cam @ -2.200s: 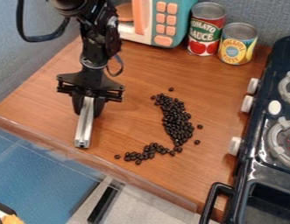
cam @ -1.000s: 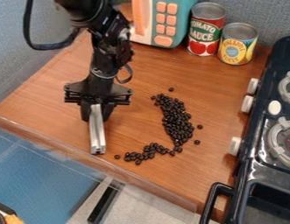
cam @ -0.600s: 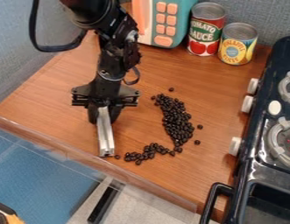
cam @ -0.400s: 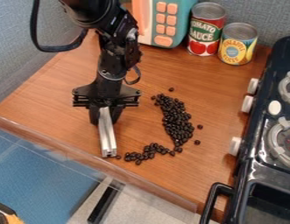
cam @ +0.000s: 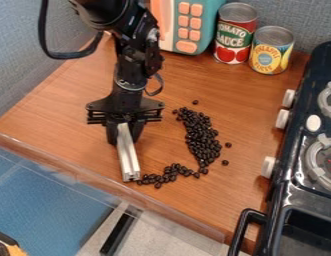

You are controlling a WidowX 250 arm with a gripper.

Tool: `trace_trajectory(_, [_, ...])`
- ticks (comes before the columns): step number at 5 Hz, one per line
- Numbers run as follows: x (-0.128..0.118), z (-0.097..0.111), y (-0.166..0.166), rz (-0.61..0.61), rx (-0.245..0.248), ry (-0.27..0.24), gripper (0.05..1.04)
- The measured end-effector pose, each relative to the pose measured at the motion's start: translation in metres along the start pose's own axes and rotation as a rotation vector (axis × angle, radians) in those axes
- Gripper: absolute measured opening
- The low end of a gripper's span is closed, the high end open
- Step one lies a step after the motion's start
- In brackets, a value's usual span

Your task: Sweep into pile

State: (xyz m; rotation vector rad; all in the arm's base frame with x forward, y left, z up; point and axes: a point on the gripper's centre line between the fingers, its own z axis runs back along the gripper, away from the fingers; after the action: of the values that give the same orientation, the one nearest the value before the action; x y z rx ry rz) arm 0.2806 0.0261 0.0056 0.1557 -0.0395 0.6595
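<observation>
In the camera view, your black two-finger gripper [cam: 125, 134] hangs below the black robot arm [cam: 133, 62], which comes in from the top edge at the upper left. You have its fingers closed around one end of a straight, silvery metal bar [cam: 128, 157]. The bar slants down toward the near edge of the brown wooden tabletop [cam: 71, 95], and its far end sits right by the leftmost of the small, glossy black beans [cam: 203, 140].

Those beans lie on the wood to the right of your gripper in a bent band: a thick, upright stretch, then a thinner tail running left along the bottom to the bar's end. You have a few strays too, one above the top of the band and two just off its right side.

Behind the beans, at the back of the tabletop, you see a teal toy microwave with orange buttons [cam: 200, 25], a red can with a green label [cam: 235, 35] and, beside it, a shorter yellow can with a blue label [cam: 271, 50]. Along your right side stands a dark toy stove with white knobs [cam: 280, 187].
</observation>
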Motion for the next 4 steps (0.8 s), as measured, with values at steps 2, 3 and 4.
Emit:
trace_trajectory(2, [-0.003,0.000,-0.007,-0.001,0.000,0.004,0.385])
trace_trajectory(3, [-0.005,0.001,-0.013,0.002,-0.003,-0.001,0.385])
trace_trajectory(4, [-0.003,0.002,-0.020,0.011,-0.009,0.000,0.385])
